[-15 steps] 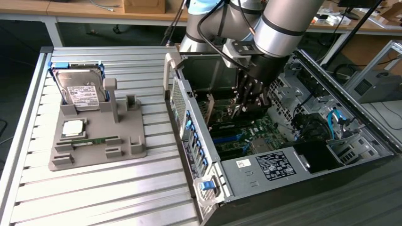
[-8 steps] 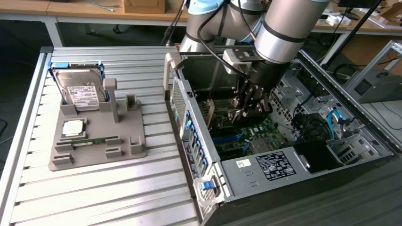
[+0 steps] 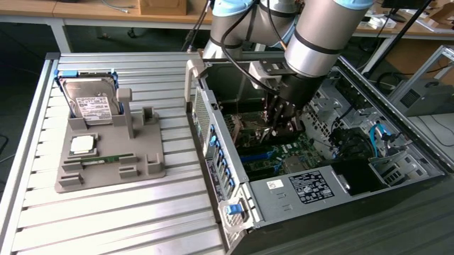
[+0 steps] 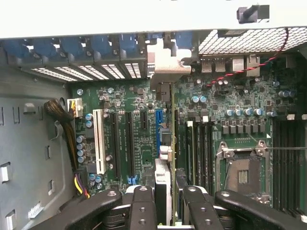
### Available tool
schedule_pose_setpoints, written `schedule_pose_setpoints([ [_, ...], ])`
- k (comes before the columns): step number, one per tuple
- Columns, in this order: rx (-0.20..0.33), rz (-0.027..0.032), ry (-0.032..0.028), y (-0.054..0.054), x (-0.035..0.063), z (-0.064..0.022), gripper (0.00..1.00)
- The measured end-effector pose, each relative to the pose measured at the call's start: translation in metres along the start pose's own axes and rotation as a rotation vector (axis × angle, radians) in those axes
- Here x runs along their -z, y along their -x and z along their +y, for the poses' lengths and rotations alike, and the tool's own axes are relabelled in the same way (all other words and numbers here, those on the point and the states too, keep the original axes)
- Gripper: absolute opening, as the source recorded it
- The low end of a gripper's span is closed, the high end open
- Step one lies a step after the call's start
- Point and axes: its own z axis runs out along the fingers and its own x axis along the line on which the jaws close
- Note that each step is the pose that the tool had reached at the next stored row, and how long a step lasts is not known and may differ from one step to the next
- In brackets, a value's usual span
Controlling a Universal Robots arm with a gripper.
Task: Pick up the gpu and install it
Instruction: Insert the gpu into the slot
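Gripper (image 4: 164, 211) fingers clamp the gpu (image 4: 163, 143) edge-on, a thin strip with a silver bracket (its broad face hidden), standing upright over the motherboard (image 4: 230, 143) inside the open computer case (image 3: 284, 199).

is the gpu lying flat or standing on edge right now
On edge: the gpu stands upright between the gripper fingers, its thin edge down over the motherboard slots.

Gpu (image 4: 171, 158) edge-on, its lower end apparently hidden behind fingers (image 4: 143, 211)
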Motion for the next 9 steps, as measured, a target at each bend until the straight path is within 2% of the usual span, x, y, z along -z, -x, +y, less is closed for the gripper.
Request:
schedule_pose_setpoints([
  [9, 0.0, -0.0003, -0.0002, -0.0035, -0.0083, 0.0018, 0.27],
])
